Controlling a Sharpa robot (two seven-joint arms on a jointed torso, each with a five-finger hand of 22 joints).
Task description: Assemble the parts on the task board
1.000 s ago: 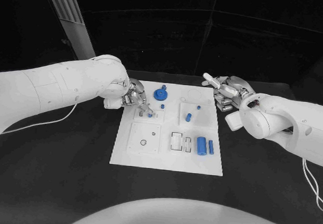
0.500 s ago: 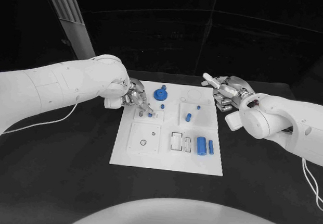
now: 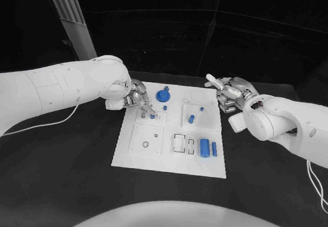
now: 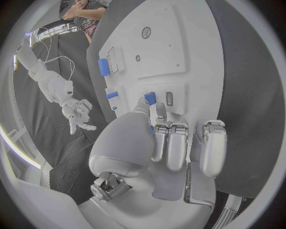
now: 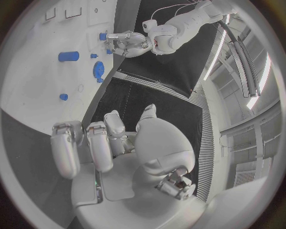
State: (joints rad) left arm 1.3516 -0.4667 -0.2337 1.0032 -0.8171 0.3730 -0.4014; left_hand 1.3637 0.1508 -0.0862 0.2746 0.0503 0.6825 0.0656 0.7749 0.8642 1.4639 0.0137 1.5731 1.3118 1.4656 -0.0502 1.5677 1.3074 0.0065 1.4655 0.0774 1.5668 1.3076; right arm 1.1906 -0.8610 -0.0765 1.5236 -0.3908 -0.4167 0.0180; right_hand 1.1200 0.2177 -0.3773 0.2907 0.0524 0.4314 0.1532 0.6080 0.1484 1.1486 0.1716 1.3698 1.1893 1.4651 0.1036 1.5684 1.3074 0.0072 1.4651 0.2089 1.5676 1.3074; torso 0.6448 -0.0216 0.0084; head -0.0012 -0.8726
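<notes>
Your task board (image 3: 170, 156) sits in the middle of the black counter (image 3: 52, 179), long side running near to far. Your left hand (image 3: 138, 98) is down at the board's far left corner, fingers curled in, with a small blue part (image 4: 149, 98) pinched at its fingertips right over a slot in the board. In the left wrist view you can see that part between the thumb and a finger, touching or just above the plate, can't tell which.

Your right hand (image 3: 231, 92) hangs just off the board's far right edge, above the counter, fingers loosely spread with nothing in them. The right wrist view backs that up: the fingers (image 5: 101, 143) are apart and bare.

On the board, there's a round blue knob-like part (image 3: 163, 96) near the far edge, just right of your left hand. A small blue peg (image 3: 191, 117) lies in the middle, and a blue cylinder (image 3: 204, 147) with a slimmer blue pin (image 3: 214, 148) beside it lies on the right side, closer to you.
</notes>
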